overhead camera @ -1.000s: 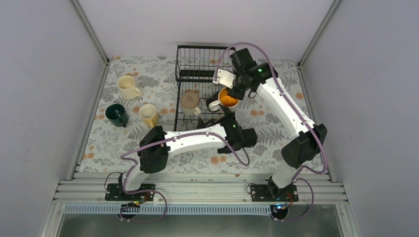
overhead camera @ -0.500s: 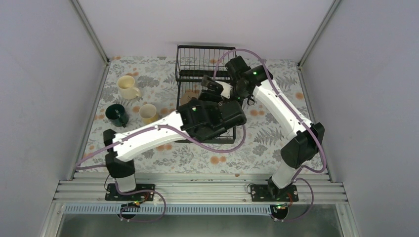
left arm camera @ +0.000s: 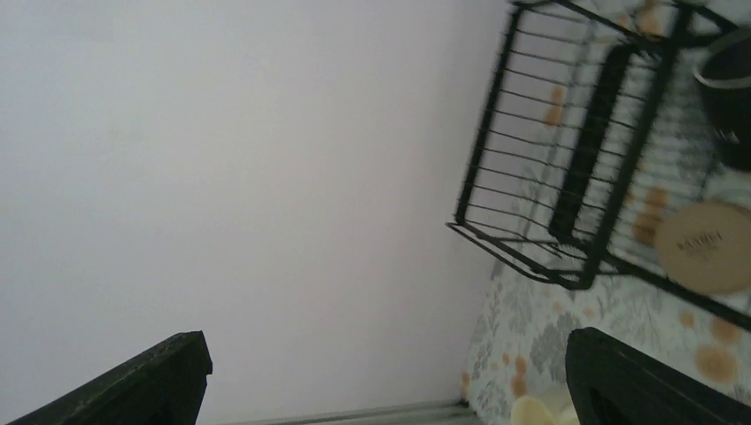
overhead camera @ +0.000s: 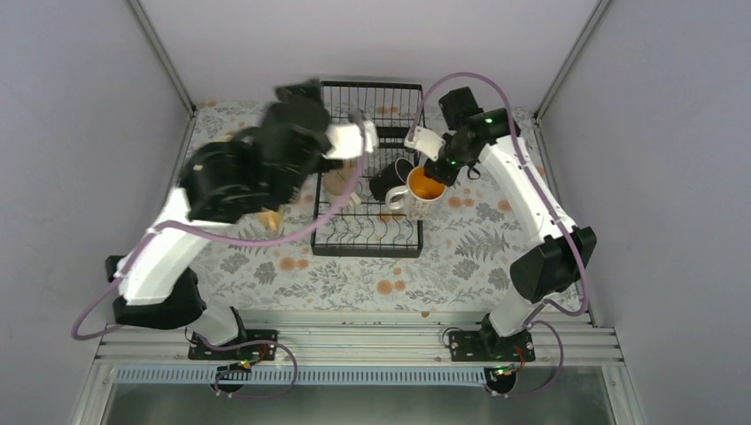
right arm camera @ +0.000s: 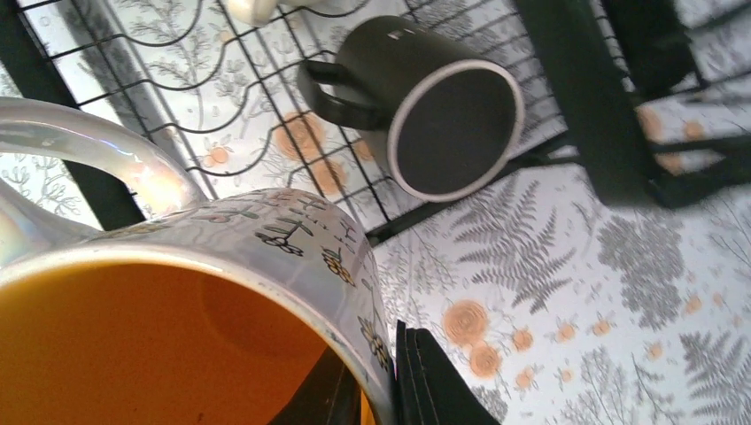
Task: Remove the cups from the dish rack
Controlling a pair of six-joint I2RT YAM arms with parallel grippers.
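Note:
My right gripper (overhead camera: pixel 440 168) is shut on the rim of the off-white mug with the orange-yellow inside (overhead camera: pixel 423 188), one finger inside and one finger (right arm camera: pixel 425 381) outside. It holds the mug (right arm camera: pixel 177 292) above the right edge of the black wire dish rack (overhead camera: pixel 367 232). A black mug (overhead camera: pixel 388 177) lies on its side in the rack (right arm camera: pixel 177 71), beside the held mug; it also shows in the right wrist view (right arm camera: pixel 425 106). A tan mug (overhead camera: pixel 339 183) stands upside down in the rack. My left gripper (left arm camera: pixel 381 354) is open and empty, raised high near the rack's far left corner (left arm camera: pixel 531 177).
My raised left arm (overhead camera: pixel 257 168) hides most of the table left of the rack. Only part of a yellowish mug (overhead camera: pixel 270 217) peeks out below it. The back wall stands close behind the rack. The floral tablecloth (overhead camera: pixel 478 230) lies right of the rack.
My left arm has swung up and away from over the rack toward the far left. My right gripper has carried the orange-lined mug a little right, to the rack's right edge.

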